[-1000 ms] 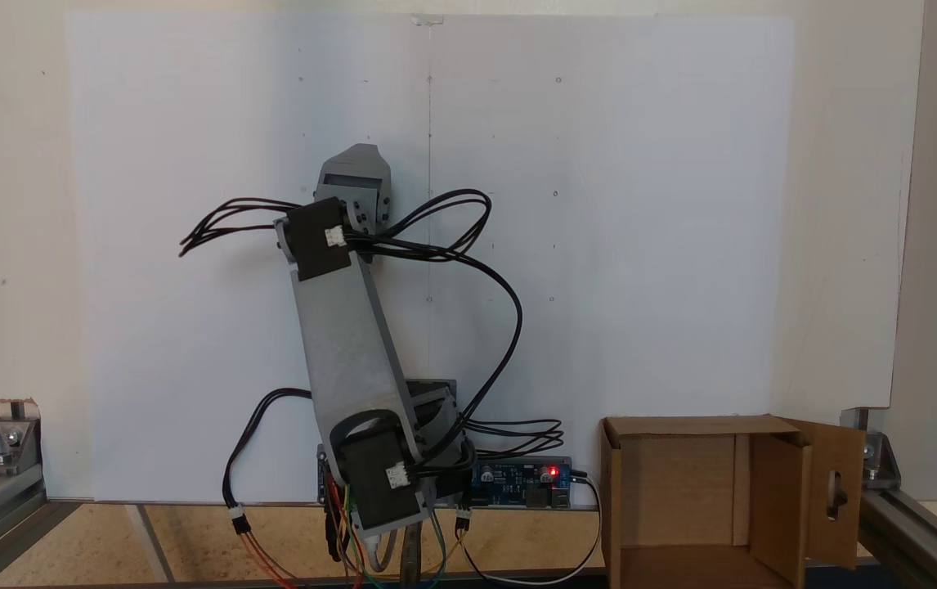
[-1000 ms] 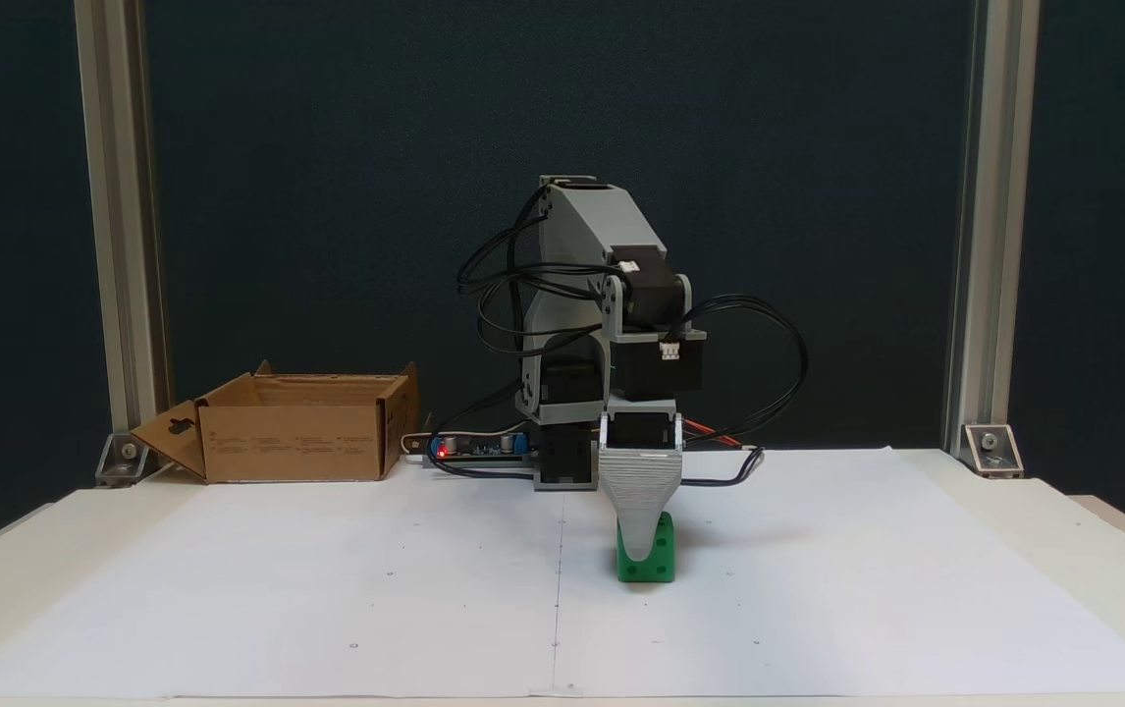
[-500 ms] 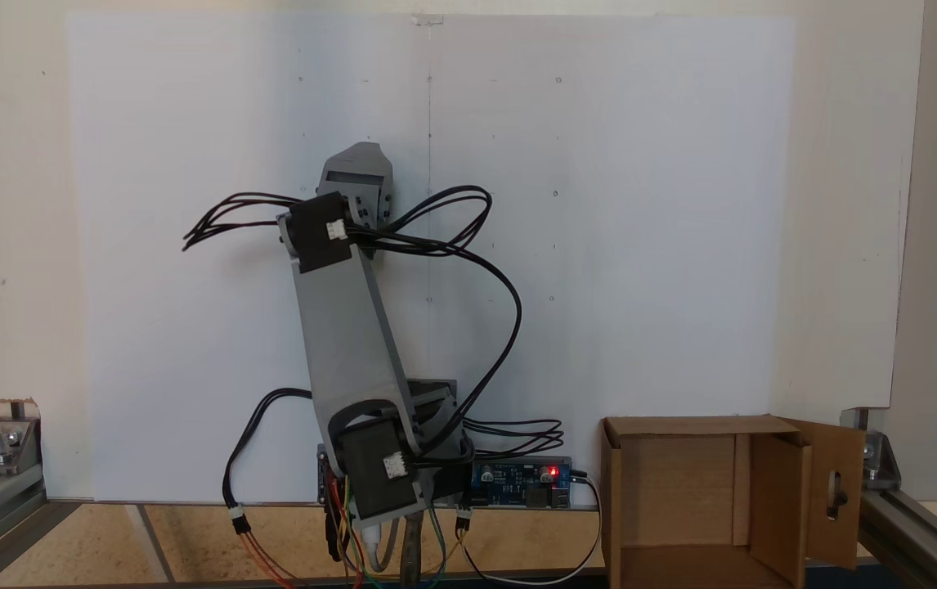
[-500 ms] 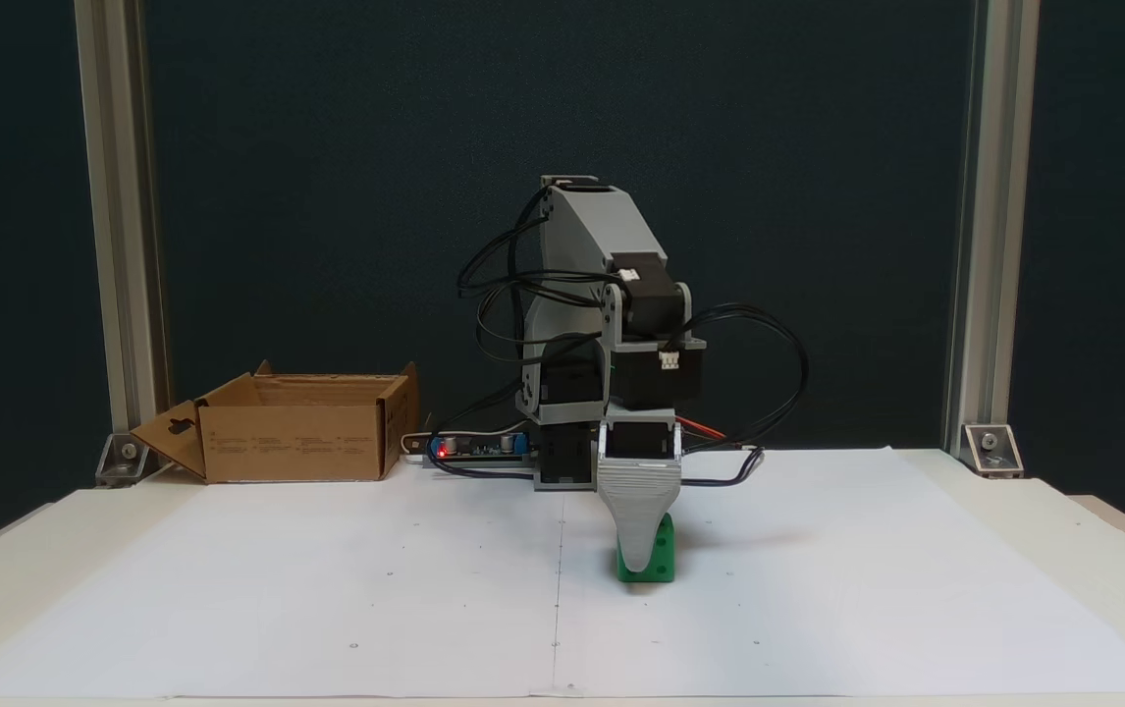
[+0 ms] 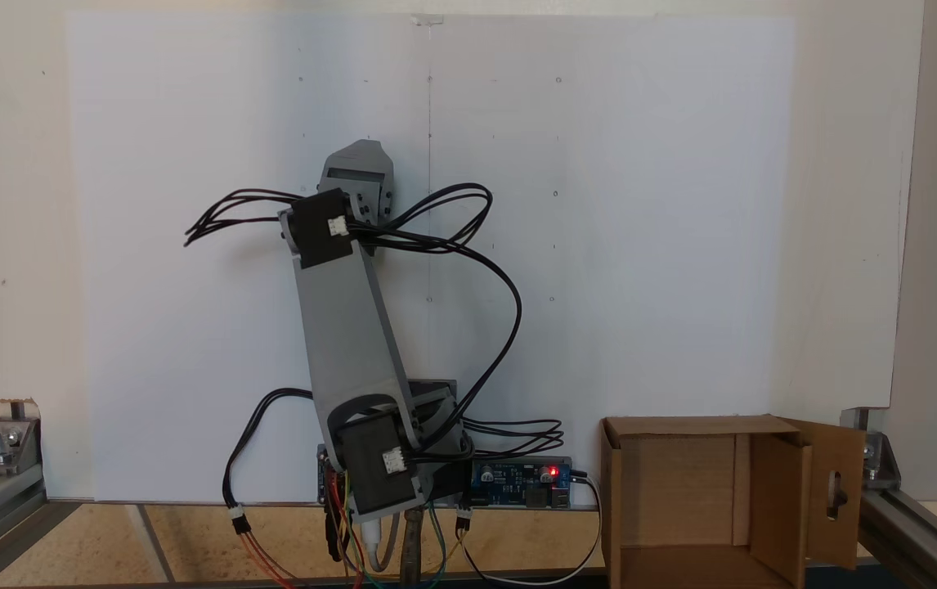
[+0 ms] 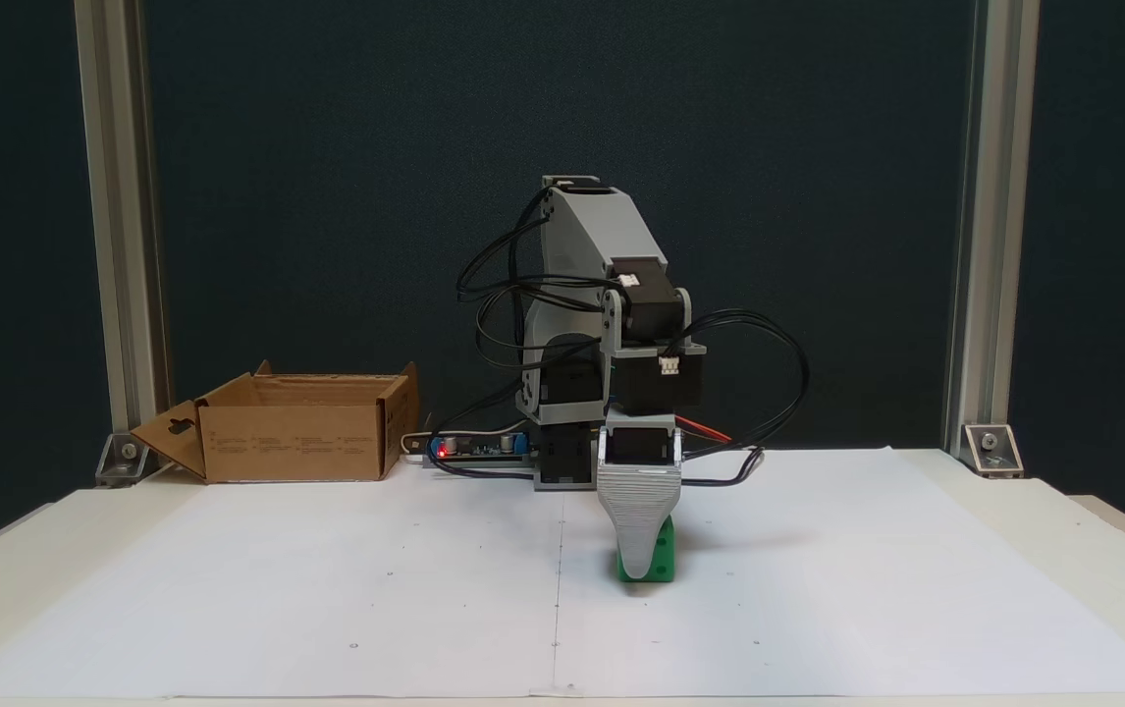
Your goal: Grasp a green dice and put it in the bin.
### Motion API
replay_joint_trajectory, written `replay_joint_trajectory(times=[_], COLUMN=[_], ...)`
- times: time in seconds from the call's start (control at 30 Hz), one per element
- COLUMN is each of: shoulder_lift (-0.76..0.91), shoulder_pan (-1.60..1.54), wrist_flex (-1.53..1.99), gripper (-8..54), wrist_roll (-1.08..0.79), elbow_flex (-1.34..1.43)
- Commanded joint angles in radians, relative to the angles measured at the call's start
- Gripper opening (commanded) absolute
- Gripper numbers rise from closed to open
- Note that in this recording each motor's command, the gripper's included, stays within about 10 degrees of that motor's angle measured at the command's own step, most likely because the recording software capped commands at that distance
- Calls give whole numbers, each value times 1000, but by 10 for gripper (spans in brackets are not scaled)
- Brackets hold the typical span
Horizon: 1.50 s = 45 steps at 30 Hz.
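Nearest, we see the gripper [image 6: 637,572] down over the green dice [image 6: 662,557] on the white paper [image 6: 818,609]; one jaw hides the other, so its state is unclear. Farther back sits the bin [image 6: 293,442].

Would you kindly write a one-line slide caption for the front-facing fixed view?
Koch arm's gripper lowered over the green dice on white paper; cardboard bin waits at left.
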Motion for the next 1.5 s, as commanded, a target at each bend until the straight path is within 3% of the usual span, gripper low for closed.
replay_joint_trajectory(times=[0.0,0.63,0.73,0.83,1.03,1.1,1.47], shoulder_lift=[2,-5,-5,-5,-3,-3,44], shoulder_pan=[2,23,25,29,29,29,32], wrist_flex=[-9,-12,-12,-14,-12,-11,109], gripper=[396,364,292,283,181,122,122], wrist_roll=[60,58,60,60,61,64,83], elbow_flex=[-18,-18,-18,-18,-18,-17,-48])
